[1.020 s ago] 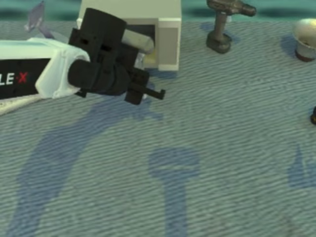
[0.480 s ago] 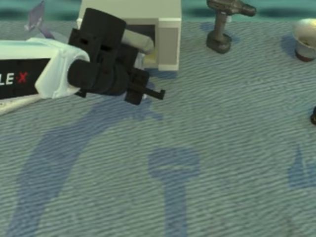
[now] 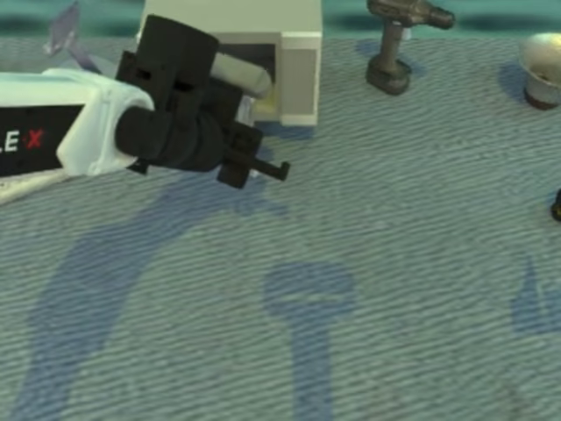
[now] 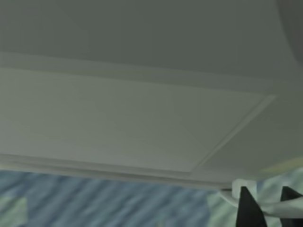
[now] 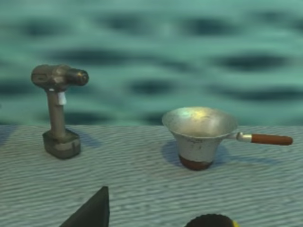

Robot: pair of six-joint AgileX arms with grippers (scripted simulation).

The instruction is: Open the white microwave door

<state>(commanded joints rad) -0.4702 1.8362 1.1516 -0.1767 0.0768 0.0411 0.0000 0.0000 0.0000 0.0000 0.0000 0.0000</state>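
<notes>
At table's far edge, 11 o'clock: the white microwave [image 3: 263,22] stands there; its cavity shows, so the white microwave door [image 4: 128,123] is swung partly out toward the left arm.
Door position: in the left wrist view the panel fills most of the picture, tilted, just above the table [image 3: 394,263].
Left gripper [image 3: 263,167]: in front of the microwave, at about 6 o'clock from it; fingers [image 4: 248,210] set narrowly around a thin white piece at the door's lower edge, apparently gripping it.
Right arm: parked, out of the top view; I cannot tell its finger state.
Handling: I judge the door rigid, light and hinged, its smooth face slippery; hold it by the free edge, away from the hinge, and follow its arc.
Change: against the earlier frames the left arm sits slightly farther toward 9 o'clock; the opening looks much the same.
Bystanders: drill [image 5: 59,113] and metal pan [image 5: 201,135] at 1–2 o'clock, well apart.
</notes>
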